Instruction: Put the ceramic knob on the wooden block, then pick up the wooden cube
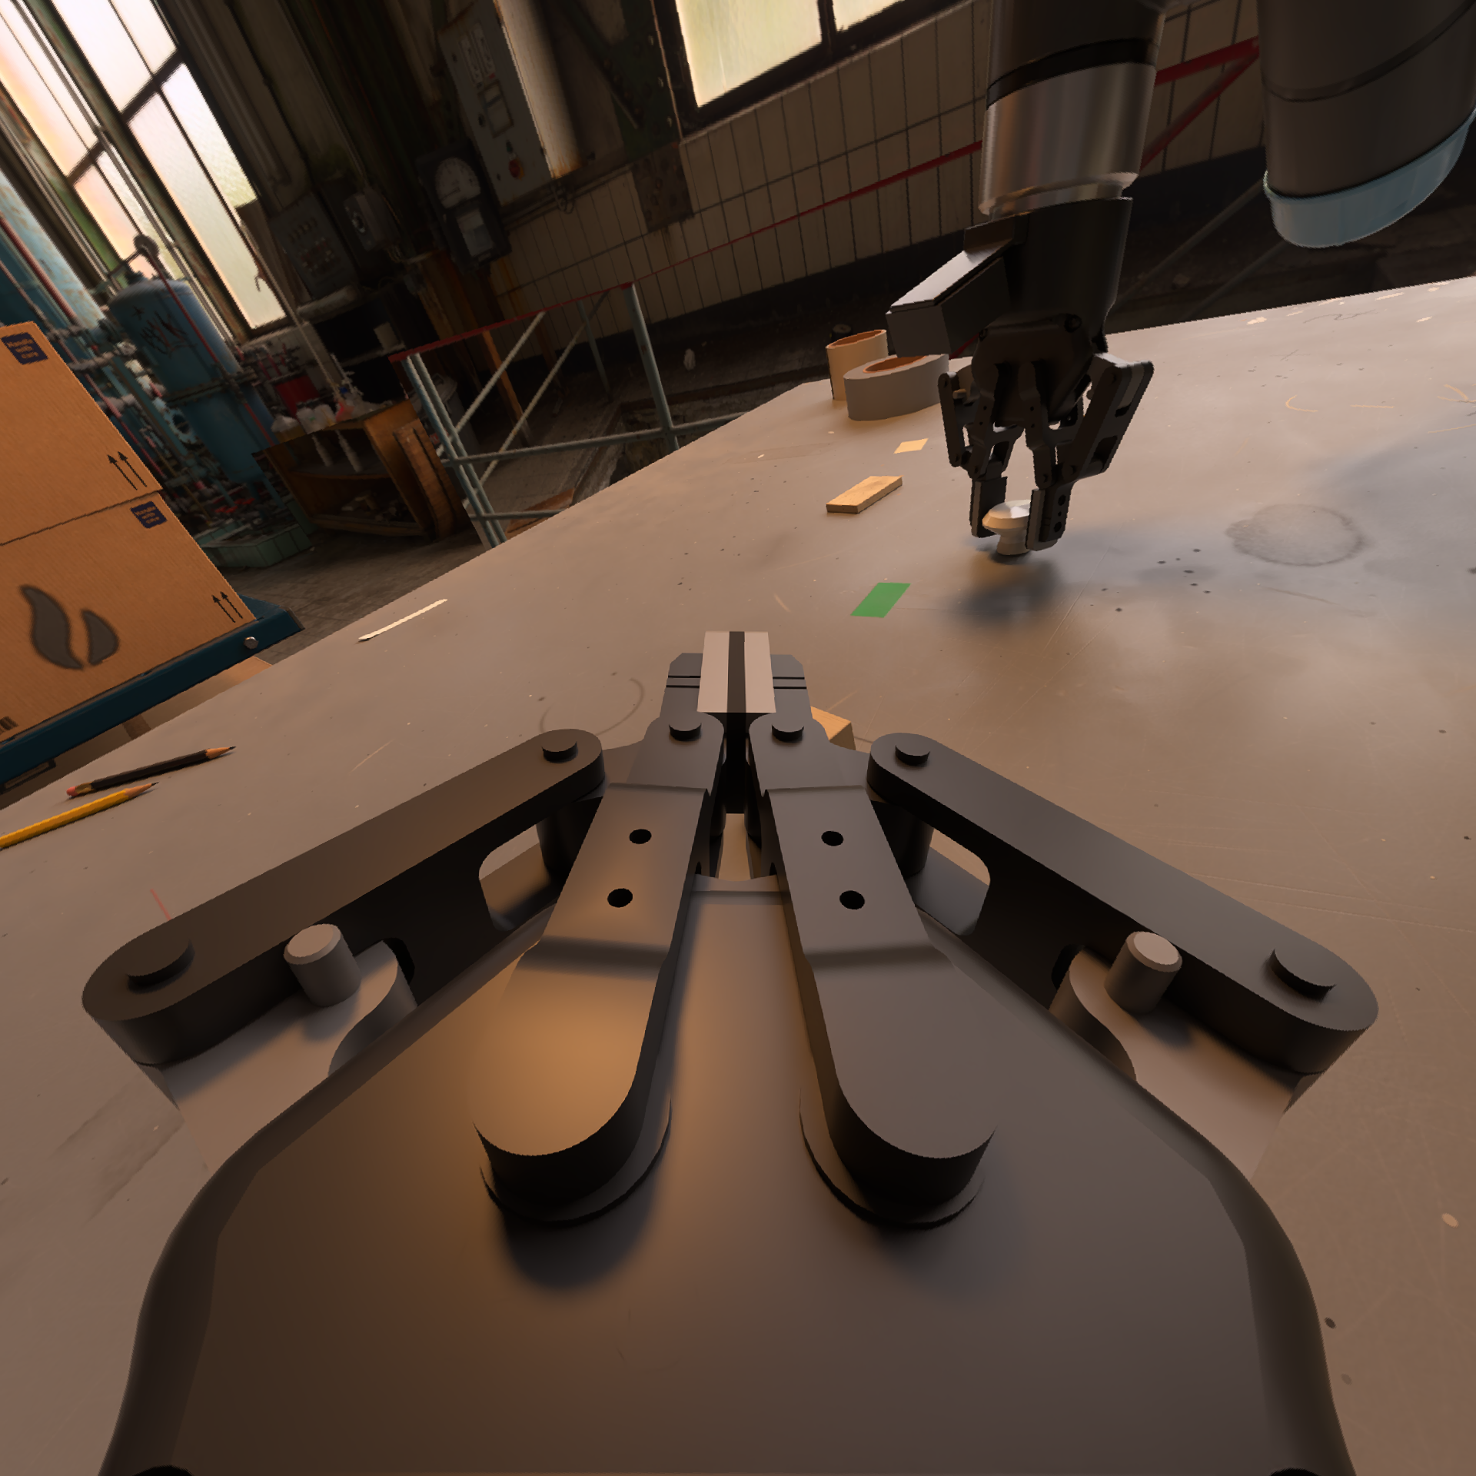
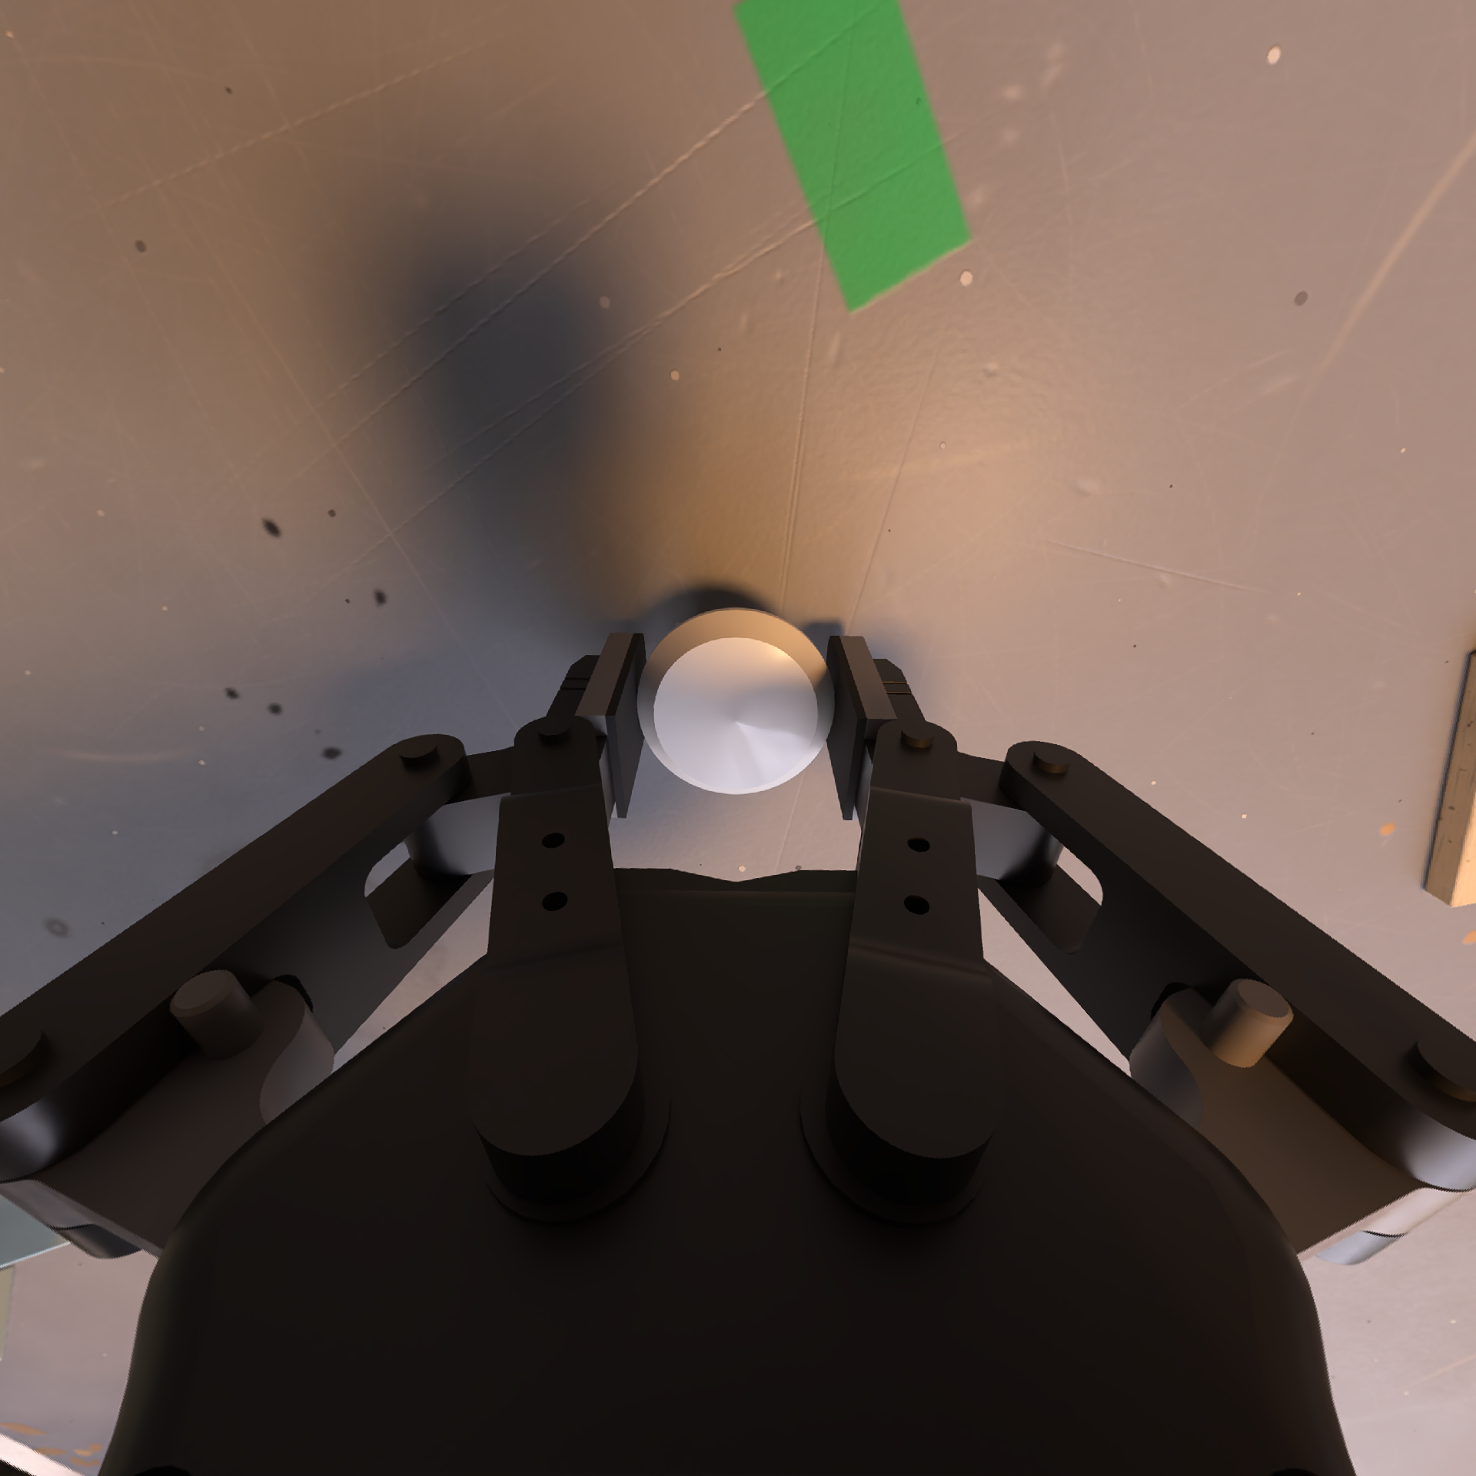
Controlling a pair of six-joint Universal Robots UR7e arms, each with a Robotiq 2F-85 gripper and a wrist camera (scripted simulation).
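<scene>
Between the two pads of the right gripper (image 2: 735, 711) the white ceramic knob (image 2: 733, 707) is being clasped at its rounded head, one pad pressing on each side. Seen from the left wrist view, the same right gripper (image 1: 1016, 523) is being held fingers-down over the grey table (image 1: 1198, 799), with the ceramic knob (image 1: 1008, 523) sitting low between the fingertips; whether its foot is touching the surface or is just above it cannot be told. A soft dark shadow is being cast on the table just beside the knob.

A strip of green tape (image 1: 880, 599) is lying flat on the table near the knob, and it is also being shown at the top of the right wrist view (image 2: 855, 152). Farther back, a flat wooden block (image 1: 864, 493) is resting on the table, well apart from the knob; only its edge (image 2: 1455, 783) is being caught at the right border of the right wrist view.

The left gripper (image 1: 736, 679) is being kept fully clenched, its pads pressed together with nothing between them. A pale wooden corner, apparently the wooden cube (image 1: 835, 728), is peeking out just behind its right finger, mostly hidden.

Two tape rolls (image 1: 886, 383) are standing near the far table edge, and two pencils (image 1: 120, 787) are lying at the left edge.
</scene>
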